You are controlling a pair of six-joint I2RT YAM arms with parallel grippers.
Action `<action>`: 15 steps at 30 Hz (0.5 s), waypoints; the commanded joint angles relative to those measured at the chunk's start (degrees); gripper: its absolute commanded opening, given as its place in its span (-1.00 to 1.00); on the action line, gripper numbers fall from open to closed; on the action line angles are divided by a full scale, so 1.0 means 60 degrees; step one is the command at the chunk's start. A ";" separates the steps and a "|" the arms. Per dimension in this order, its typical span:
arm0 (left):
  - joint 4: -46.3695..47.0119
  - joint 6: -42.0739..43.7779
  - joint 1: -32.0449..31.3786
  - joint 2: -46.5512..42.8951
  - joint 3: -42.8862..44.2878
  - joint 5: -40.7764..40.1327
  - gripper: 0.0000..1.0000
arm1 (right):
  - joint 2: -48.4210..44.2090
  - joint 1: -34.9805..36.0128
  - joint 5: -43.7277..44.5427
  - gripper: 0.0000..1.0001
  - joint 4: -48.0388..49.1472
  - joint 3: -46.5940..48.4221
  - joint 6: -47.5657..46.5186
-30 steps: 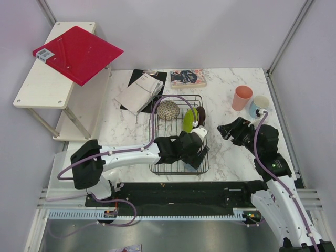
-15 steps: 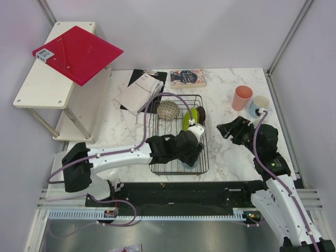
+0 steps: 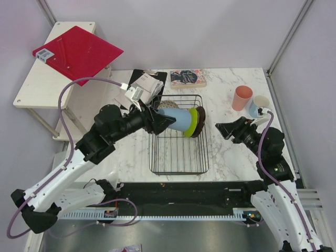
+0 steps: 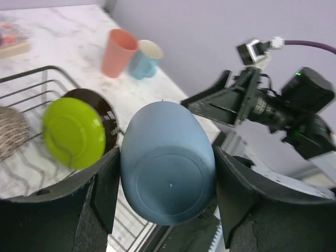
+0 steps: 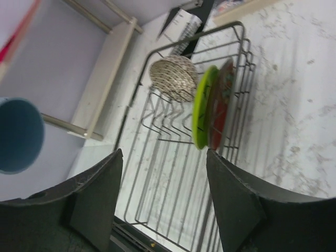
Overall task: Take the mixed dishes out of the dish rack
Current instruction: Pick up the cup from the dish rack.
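Black-wire dish rack, top view: pink cup and light blue mug stand unloaded at its 2 o'clock; left wrist view: left gripper clamps darker blue cup aloft; right wrist view: right gripper wide, empty; lime green plate, red floral plate, bowl await unloading

You had three cups: a pink cup and a light blue mug near the table's far right corner, plus one darker blue cup. The one dish rack carried two plates, a lime green plate and a red floral plate, and one speckled bowl. You also had one red board, one white shelf, one book and one clipboard.
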 commanded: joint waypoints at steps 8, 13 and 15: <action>0.8840 -0.5702 0.1993 0.1158 -0.2745 0.6125 -0.97 | -0.0327 0.0052 -0.2598 0.35 0.4260 -0.0945 0.1764; 0.9766 -0.6220 0.2184 0.1642 -0.2585 0.6053 -0.97 | -0.0239 0.0037 -0.3140 0.37 0.5401 -0.0945 0.2292; 1.0160 -0.6409 0.2213 0.1920 -0.2497 0.6024 -0.97 | -0.0166 0.0066 -0.3302 0.38 0.5769 -0.1033 0.2526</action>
